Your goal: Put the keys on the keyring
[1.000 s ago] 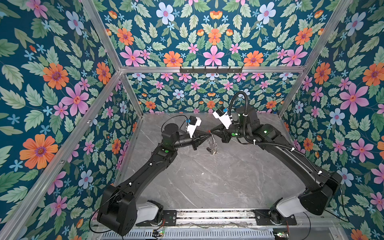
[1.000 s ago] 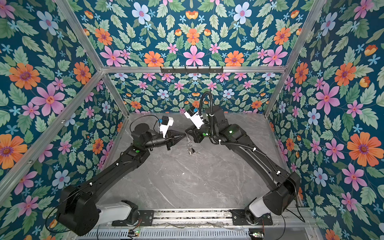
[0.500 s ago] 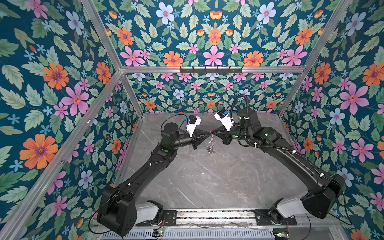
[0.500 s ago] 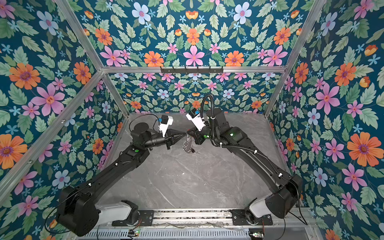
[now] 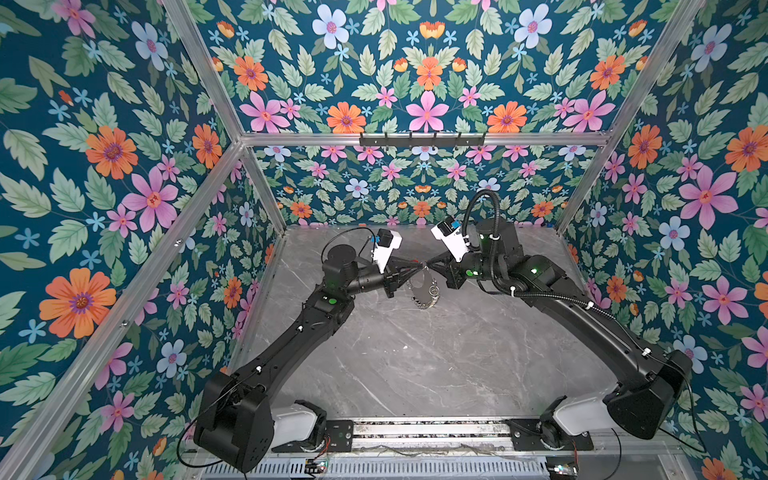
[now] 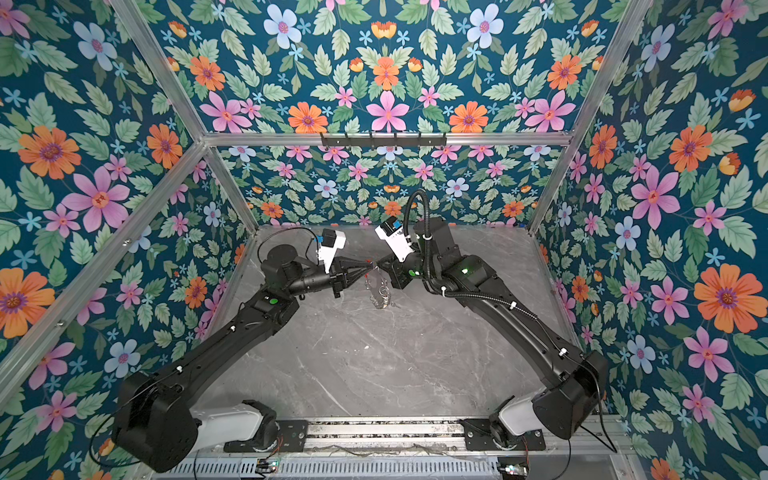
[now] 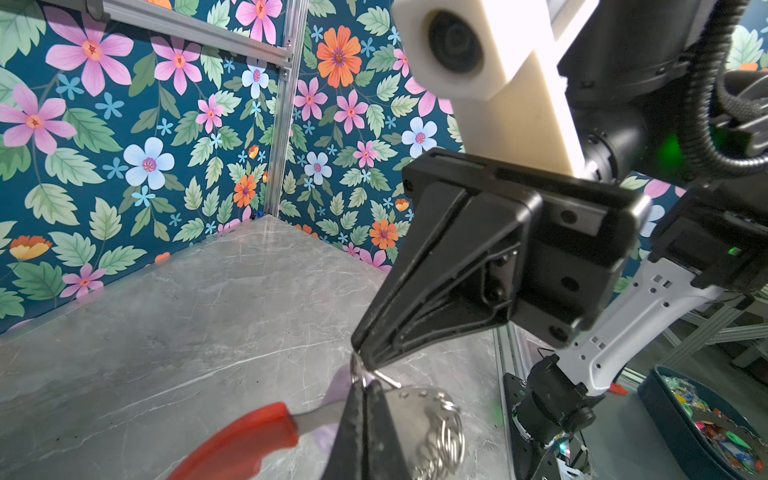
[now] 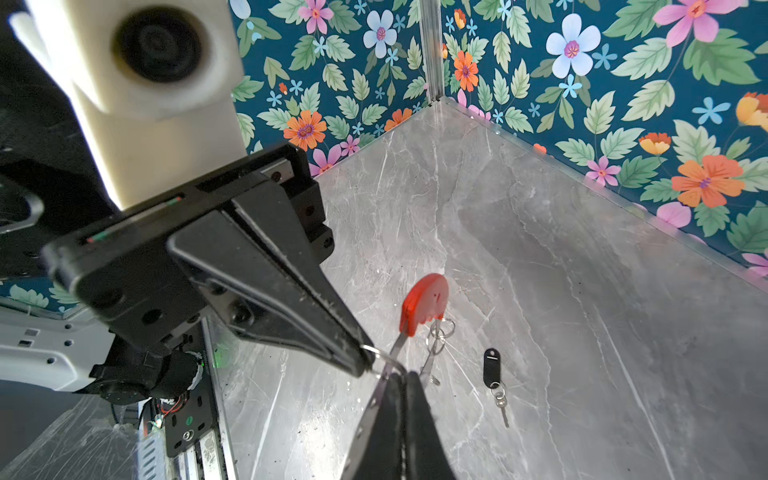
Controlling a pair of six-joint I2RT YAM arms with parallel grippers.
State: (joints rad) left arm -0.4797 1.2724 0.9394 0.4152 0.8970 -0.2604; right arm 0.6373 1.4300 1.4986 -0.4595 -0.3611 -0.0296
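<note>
2 finger pairs meet tip to tip, centre frame in both top views: left gripper (image 8: 365,359) fingers pinch keyring (image 8: 424,303) hoop; right gripper (image 7: 360,360) fingers pressed together at lilac key (image 7: 338,386) ring. Beyond: black key (image 8: 491,368) flat on desk (image 8: 540,270).

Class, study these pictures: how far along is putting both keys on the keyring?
Done: no key clearly on yet. In hand: the left gripper, shut, holds the keyring aloft; the right gripper, shut, seemingly pinches the lilac tag at it. Left: threading it, then the black tag lying on the table.
</note>
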